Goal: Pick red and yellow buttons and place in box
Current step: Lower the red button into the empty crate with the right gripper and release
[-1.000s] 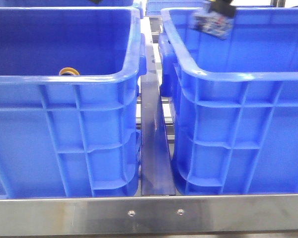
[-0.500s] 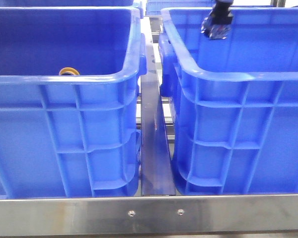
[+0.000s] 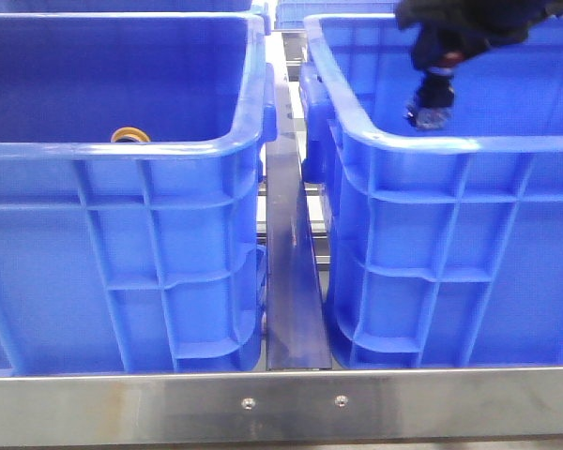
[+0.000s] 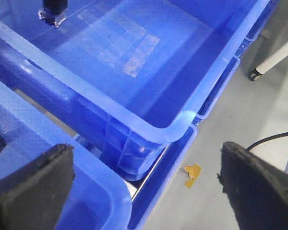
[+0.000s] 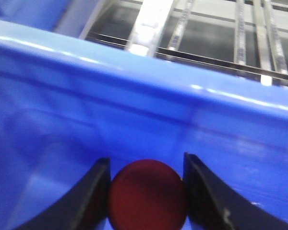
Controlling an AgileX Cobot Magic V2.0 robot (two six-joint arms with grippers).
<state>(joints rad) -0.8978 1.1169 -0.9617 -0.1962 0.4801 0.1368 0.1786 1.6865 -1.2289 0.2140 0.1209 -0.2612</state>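
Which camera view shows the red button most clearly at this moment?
The right wrist view: the red button fills the gap between the right hand's fingers, its domed cap facing the camera. The front view shows that hand lowered into the right-side box, with just a hint of the button's red cap above its dark body. The left wrist view shows only the button's dark lower body.

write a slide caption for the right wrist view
Right gripper fingers bracket the red button just inside the blue crate's wall.
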